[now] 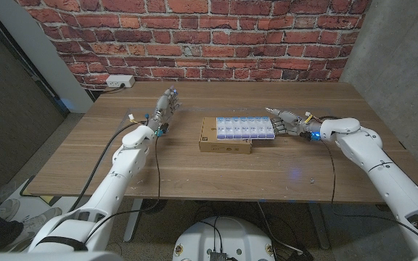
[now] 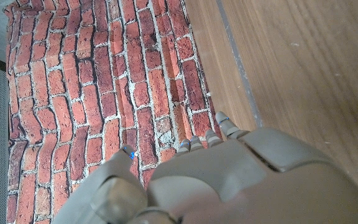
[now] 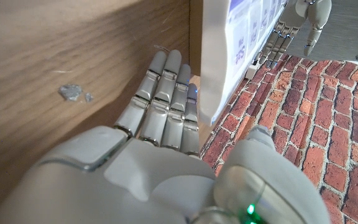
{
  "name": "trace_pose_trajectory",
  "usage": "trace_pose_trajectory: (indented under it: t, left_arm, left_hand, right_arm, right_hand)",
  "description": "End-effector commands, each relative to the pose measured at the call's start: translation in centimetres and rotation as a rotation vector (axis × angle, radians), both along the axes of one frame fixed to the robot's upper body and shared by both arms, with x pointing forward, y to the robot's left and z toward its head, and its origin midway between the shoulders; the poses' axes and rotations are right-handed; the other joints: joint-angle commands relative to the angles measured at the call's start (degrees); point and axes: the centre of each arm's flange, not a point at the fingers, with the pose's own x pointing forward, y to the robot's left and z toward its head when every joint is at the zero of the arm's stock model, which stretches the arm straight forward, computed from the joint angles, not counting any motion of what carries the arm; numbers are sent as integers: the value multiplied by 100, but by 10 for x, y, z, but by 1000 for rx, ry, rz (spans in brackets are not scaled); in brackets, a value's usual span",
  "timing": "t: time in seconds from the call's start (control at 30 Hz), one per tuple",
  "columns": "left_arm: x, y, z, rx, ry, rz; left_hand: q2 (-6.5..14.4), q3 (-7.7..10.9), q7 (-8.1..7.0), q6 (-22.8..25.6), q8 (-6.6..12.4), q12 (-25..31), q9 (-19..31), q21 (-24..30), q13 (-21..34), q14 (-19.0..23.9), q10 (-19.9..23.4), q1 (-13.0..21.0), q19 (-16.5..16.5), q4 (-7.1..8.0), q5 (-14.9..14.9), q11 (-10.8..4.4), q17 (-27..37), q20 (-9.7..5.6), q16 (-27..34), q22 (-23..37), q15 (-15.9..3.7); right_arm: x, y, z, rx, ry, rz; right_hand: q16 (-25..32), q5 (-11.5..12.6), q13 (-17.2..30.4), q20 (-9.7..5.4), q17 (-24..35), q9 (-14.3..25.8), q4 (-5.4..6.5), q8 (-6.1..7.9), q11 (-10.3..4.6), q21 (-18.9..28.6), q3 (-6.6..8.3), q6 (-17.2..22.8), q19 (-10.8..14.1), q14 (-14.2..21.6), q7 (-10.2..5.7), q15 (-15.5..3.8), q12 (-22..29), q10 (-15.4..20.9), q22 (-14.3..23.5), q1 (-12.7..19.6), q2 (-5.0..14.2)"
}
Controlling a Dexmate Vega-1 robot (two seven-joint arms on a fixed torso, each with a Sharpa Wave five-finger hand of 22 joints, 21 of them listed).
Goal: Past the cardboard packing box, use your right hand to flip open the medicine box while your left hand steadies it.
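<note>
Over the table [image 1: 194,170] in the head view, the medicine box [image 1: 245,127] sits just right of centre frame, a pale strip of small compartments lying on the far part of the cardboard packing box [image 1: 225,138]. The right hand [image 1: 284,121] is in from the right, fingertips at the medicine box's right end, though from up here contact is hard to call. The right wrist view closes that gap: the right hand [image 3: 160,143] has its fingers [image 3: 166,99] straight and together beside the pale end wall of the medicine box [image 3: 229,50], touching or very nearly so, and gripping nothing; the fingers are extended, not curled. That same view catches the left hand [image 3: 297,28] beyond the box at the upper right of the frame, fingers spread and clear of it. Back in the head view, the left hand [image 1: 164,109] stands well left of the medicine box, raised, holding nothing. The left wrist view gives only the back of the left hand [image 2: 229,180] low in frame, the brick wall [image 2: 104,81] across the left, and bare table [image 2: 303,62] at the upper right.
</note>
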Motion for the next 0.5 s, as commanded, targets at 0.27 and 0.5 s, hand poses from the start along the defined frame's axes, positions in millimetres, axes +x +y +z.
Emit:
trace_pose_trajectory:
  t: [0.27, 0.5]
  left_arm:
    - [4, -3, 1, 6, 10, -7]
    - [2, 0, -2, 0, 17, -1]
  left_hand:
    - [255, 5, 12, -990, -5, -24, 20, -21, 29, -1084, -1136, 3, -679, -19, 40, 45, 18, -37, -11, 14, 4]
    - [256, 4, 14, -985, -6, -27, 20, -27, 30, -1091, -1140, 1, -678, -17, 42, 38, 19, -40, -12, 15, 2]
  right_arm:
    - [-9, -10, 9, -140, 13, 7]
    - [-9, -6, 10, -171, 37, 35]
  right_hand:
    - [427, 40, 171, -5, 389, 61, -391, 190, -310, 269, 168, 473, -131, 156, -267, -332, 233, 632, 316, 672, -10]
    - [849, 26, 335, -29, 803, 97, -452, 325, -364, 449, 223, 856, -282, 245, -386, -420, 413, 952, 557, 982, -9]
